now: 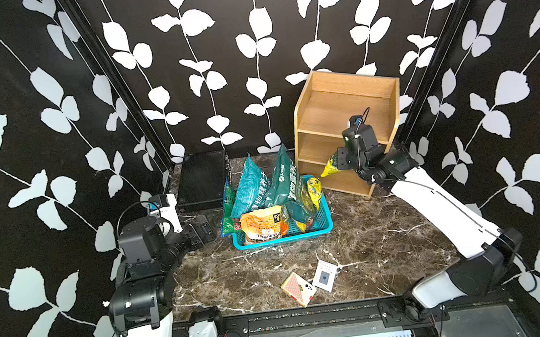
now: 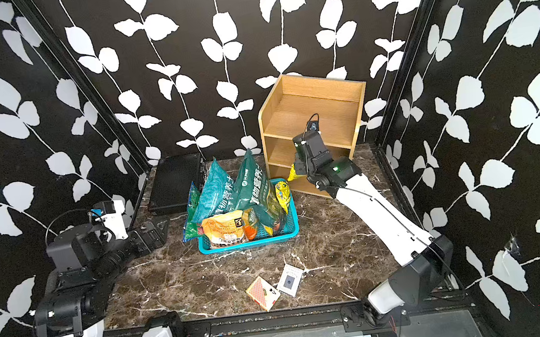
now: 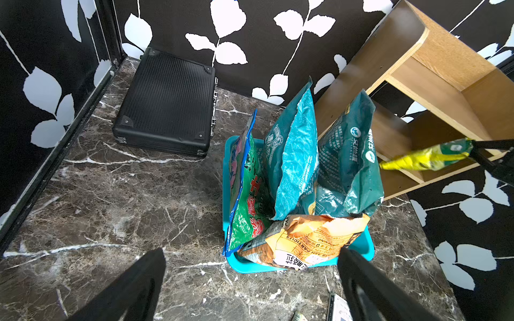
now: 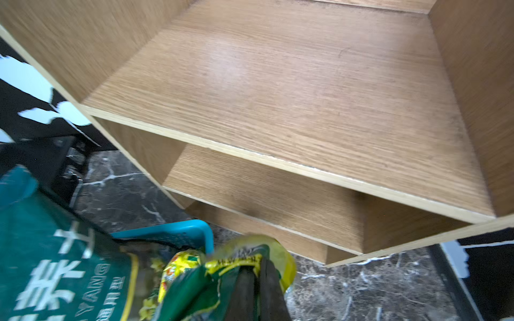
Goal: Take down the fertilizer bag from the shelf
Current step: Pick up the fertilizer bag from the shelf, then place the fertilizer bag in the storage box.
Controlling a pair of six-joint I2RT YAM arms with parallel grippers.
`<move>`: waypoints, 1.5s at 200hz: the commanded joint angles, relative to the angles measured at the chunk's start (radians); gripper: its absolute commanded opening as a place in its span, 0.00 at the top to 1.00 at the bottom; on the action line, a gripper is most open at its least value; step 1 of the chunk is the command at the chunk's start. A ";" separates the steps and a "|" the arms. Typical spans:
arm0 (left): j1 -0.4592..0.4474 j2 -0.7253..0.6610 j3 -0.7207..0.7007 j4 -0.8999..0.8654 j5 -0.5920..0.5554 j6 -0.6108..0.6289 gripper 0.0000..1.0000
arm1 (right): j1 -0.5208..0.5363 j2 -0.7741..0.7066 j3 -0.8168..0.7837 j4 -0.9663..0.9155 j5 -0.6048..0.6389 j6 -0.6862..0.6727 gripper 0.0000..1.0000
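The light-wood shelf [image 1: 341,108] [image 2: 310,112] [image 3: 445,83] [image 4: 278,97] stands at the back right, and the tiers I can see are bare. A small yellow-and-green fertilizer bag [image 1: 329,166] [image 2: 292,173] [image 3: 422,159] [image 4: 230,261] hangs in the air in front of the lower tiers. My right gripper [image 1: 339,162] [image 2: 300,169] [image 4: 257,266] is shut on its top edge. Over the marble at the left, my left gripper [image 1: 201,233] [image 2: 151,236] [image 3: 251,251] is open and holds nothing.
A turquoise basket [image 1: 284,239] [image 2: 246,245] [image 3: 250,266] [image 4: 178,230] left of the shelf holds several upright bags, among them a small yellow one [image 1: 314,188]. A black case [image 1: 202,181] lies at the back left. A card box [image 1: 297,288] and a white card [image 1: 325,274] lie near the front edge.
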 commanded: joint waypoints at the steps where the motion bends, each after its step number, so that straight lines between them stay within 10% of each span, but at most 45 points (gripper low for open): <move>1: 0.004 -0.003 0.008 0.009 -0.003 0.013 0.01 | -0.002 -0.051 -0.053 0.069 -0.074 0.076 1.00; 90: 0.003 -0.002 0.006 0.011 -0.002 0.012 0.01 | 0.062 -0.368 -0.375 0.174 -0.250 0.303 1.00; 165: 0.003 -0.003 0.006 0.011 -0.001 0.011 0.01 | 0.098 -0.342 -0.440 0.195 -0.413 0.406 1.00; 300: 0.003 -0.003 0.007 0.012 -0.001 0.008 0.01 | 0.143 -0.384 -0.400 0.026 -0.508 0.082 1.00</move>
